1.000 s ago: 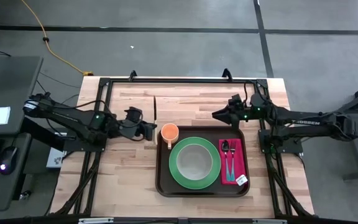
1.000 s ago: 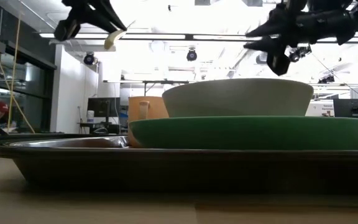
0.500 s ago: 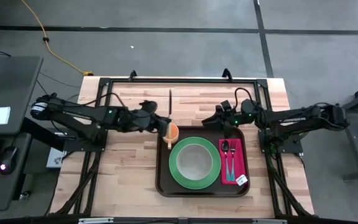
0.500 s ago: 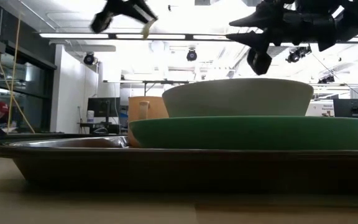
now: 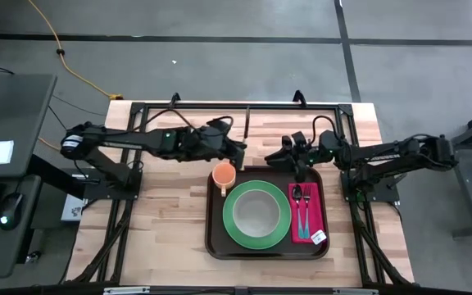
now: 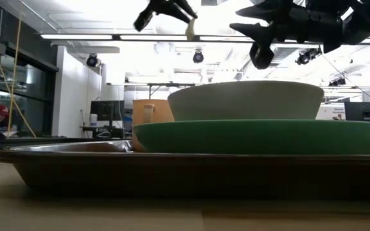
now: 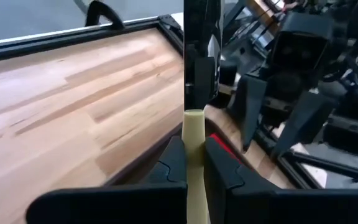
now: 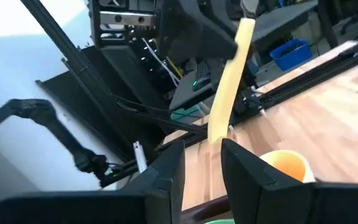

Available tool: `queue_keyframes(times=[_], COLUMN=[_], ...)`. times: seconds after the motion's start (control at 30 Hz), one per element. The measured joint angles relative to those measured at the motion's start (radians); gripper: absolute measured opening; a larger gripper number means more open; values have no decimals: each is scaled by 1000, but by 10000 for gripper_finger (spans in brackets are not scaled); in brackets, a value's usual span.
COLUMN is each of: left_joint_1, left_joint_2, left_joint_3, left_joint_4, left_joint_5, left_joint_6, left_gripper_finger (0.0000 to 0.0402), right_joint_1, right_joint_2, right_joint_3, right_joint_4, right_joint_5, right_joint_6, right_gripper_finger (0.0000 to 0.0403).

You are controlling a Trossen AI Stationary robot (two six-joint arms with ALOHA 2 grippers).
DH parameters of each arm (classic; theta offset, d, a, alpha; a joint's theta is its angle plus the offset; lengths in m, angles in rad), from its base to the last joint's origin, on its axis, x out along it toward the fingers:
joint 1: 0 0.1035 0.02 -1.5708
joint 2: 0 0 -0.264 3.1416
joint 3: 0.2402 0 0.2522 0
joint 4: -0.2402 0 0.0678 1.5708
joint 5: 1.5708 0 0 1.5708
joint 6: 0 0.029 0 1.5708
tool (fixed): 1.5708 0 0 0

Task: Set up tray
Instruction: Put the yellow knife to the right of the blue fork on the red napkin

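While clamping a knife (image 7: pixel 193 168), left claw (image 7: pixel 194 163) hovers above tray (image 5: pixel 216 246).

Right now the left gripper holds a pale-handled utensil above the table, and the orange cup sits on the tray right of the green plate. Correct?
Not quite. In the high view the orange cup sits left of the green plate on the tray. The left gripper does hold the pale-handled utensil.
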Motion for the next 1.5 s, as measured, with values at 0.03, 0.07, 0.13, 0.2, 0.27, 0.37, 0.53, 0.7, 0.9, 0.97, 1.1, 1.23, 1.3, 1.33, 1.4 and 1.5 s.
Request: queue_keyframes(times=[0.03, 0.07, 0.13, 0.2, 0.27, 0.37, 0.53, 0.7, 0.9, 0.97, 1.1, 1.23, 1.3, 1.33, 1.4, 1.5], left_joint_1=[6, 8, 14, 15, 19, 22, 24, 24, 24, 23, 23, 23, 23, 23, 23, 23], left_joint_2=[12, 24, 50, 73, 92, 117, 145, 145, 147, 161, 182, 194, 197, 199, 200, 200], left_joint_3=[14, 25, 50, 72, 90, 115, 135, 135, 135, 135, 136, 132, 134, 134, 134, 134], left_joint_4=[4, -1, -2, -4, -1, 1, 23, 43, 58, 94, 155, 160, 164, 162, 163, 169], left_joint_5=[9, 14, 19, 20, 22, 19, -6, -27, -40, -42, -19, -2, -1, -1, -2, -4], left_joint_6=[5, 8, 15, 20, 20, 20, 28, 35, 49, 55, 69, 68, 62, 62, 61, 58], left_gripper_finger=[46, 46, 46, 46, 46, 46, 46, 46, 46, 46, 46, 47, 46, 47, 47, 47], right_joint_1=[0, -1, -2, -6, -12, -20, -23, -23, -17, -13, -14, -14, -14, -14, -14, -14], right_joint_2=[0, 0, 0, 0, 0, 0, 0, 0, 0, 0, 0, 0, 0, 0, 0, 0], right_joint_3=[0, 0, 0, 0, 0, 0, 0, 0, 0, 0, 0, 0, 0, 0, 0, 10], right_joint_4=[1, 1, 3, 2, 2, 2, 2, -16, -1, 2, 1, 7, 5, 2, 2, -9], right_joint_5=[8, 21, 52, 59, 50, 45, 15, -6, 45, 84, 124, 126, 126, 126, 132, 134], right_joint_6=[-12, -19, -20, -21, -22, -22, -41, -32, -30, -32, -32, -30, -30, -30, -30, -30], right_gripper_finger=[83, 83, 83, 83, 83, 83, 86, 121, 180, 195, 215, 226, 227, 227, 226, 225])
